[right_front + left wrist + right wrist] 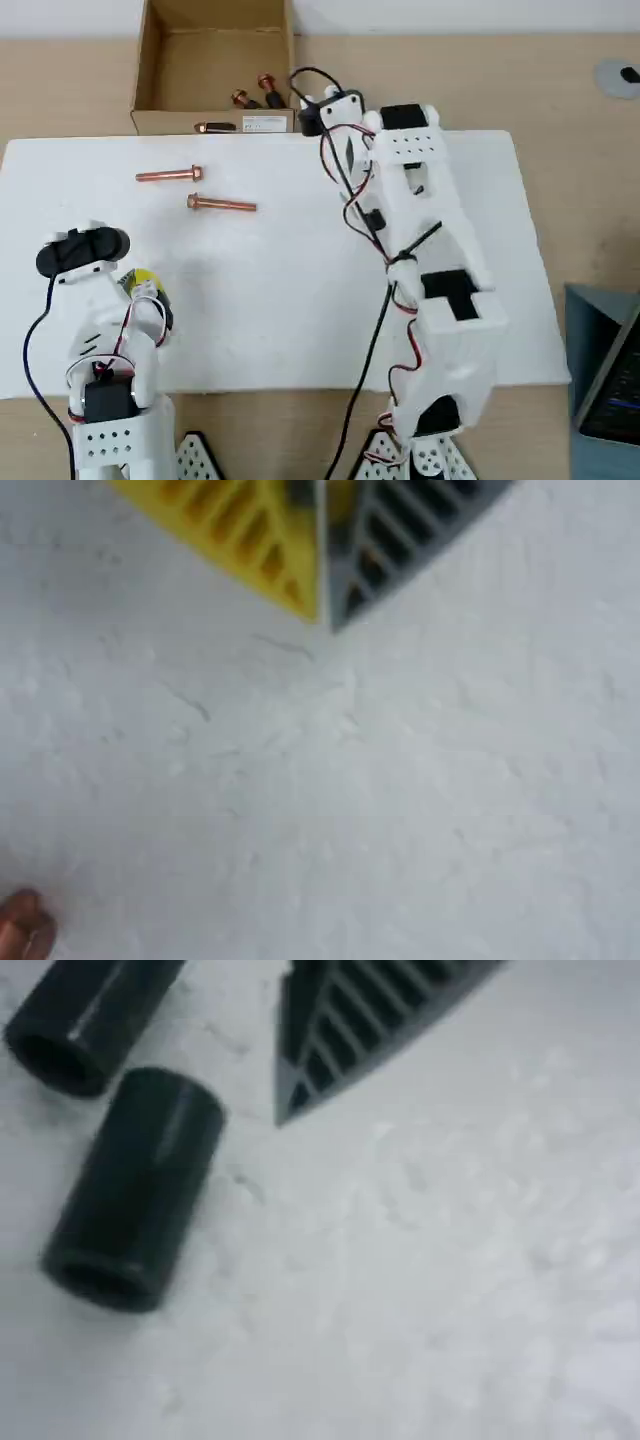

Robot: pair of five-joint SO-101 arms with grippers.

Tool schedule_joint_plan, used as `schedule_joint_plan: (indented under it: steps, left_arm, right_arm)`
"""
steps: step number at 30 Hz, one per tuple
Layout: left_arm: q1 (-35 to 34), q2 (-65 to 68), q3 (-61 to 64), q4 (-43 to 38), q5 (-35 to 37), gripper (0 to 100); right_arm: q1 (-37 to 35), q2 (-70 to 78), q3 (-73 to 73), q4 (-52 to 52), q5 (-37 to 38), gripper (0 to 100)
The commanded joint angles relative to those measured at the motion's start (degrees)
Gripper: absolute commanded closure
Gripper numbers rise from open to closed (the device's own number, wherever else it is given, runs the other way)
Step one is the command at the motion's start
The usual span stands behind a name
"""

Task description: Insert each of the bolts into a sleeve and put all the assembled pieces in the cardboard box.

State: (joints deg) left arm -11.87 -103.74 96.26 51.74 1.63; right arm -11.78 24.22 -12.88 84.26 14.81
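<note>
Two copper bolts [168,175] [220,204] lie on the white mat [300,300] in front of the cardboard box [150,60]. Inside the box lie two bolts in black sleeves [255,93]. A third assembled piece [215,127] rests at the box's front wall. My left gripper [320,615] hovers shut and empty low over the mat near its left edge [148,287], with a bolt head [25,935] close by. Two black sleeves [130,1190] [85,1020] lie on the mat beside my right gripper's dark finger [360,1030]. The right gripper [340,150] is open, near the box's right corner.
The right arm [450,300] stretches along the mat's right side, with cables hanging off it. A laptop [605,380] sits at the right edge and a grey round object [620,75] at the far right.
</note>
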Motion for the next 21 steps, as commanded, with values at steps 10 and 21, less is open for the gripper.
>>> schedule_joint_plan:
  steps: [10,21]
  left_arm:
    - [-0.5,-0.6,0.8,-0.7,0.0,100]
    - [-0.5,-0.6,0.8,-0.7,0.0,100]
  right_arm:
    - [1.5,4.7,0.0,-3.1,2.7,75.6]
    - [1.5,9.3,0.0,-3.3,2.7,88.8]
